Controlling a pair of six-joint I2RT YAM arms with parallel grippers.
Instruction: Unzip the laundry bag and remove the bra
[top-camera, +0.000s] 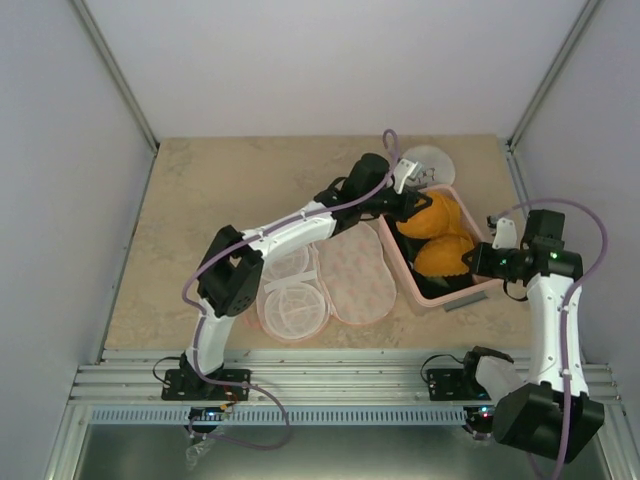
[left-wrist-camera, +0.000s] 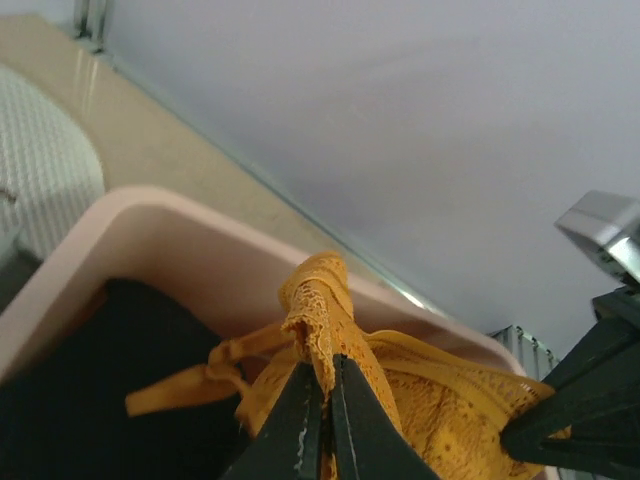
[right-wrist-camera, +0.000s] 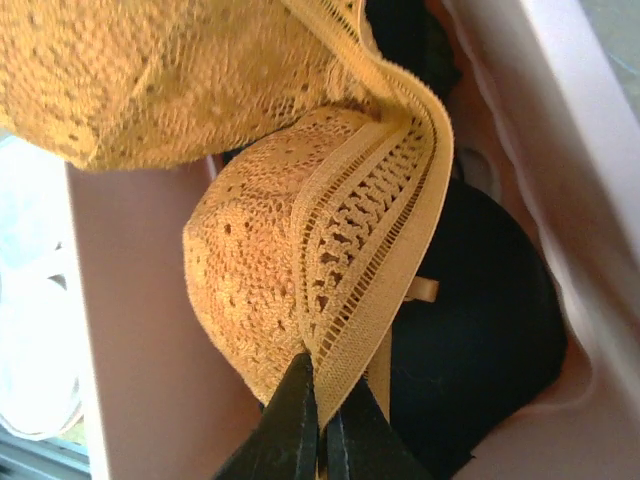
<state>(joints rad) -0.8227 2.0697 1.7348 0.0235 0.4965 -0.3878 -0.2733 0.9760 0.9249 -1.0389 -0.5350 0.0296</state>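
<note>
The laundry bag (top-camera: 358, 275) lies unzipped and spread flat on the table, its white mesh halves (top-camera: 292, 300) facing up. The orange-yellow bra (top-camera: 441, 235) hangs over a pink basket (top-camera: 408, 278), held at both ends. My left gripper (top-camera: 405, 208) is shut on the bra's lace edge (left-wrist-camera: 318, 320) at the basket's far end; in the left wrist view the gripper (left-wrist-camera: 327, 378) pinches that lace. My right gripper (top-camera: 478, 258) is shut on the bra's band (right-wrist-camera: 370, 230) beside one cup (right-wrist-camera: 245, 270); in the right wrist view the gripper (right-wrist-camera: 322, 405) clamps that band.
A dark garment (right-wrist-camera: 480, 340) lies in the bottom of the pink basket (left-wrist-camera: 170, 215) under the bra. A white round container (top-camera: 430, 160) stands just beyond the basket. The side walls and metal frame close in the table on both sides.
</note>
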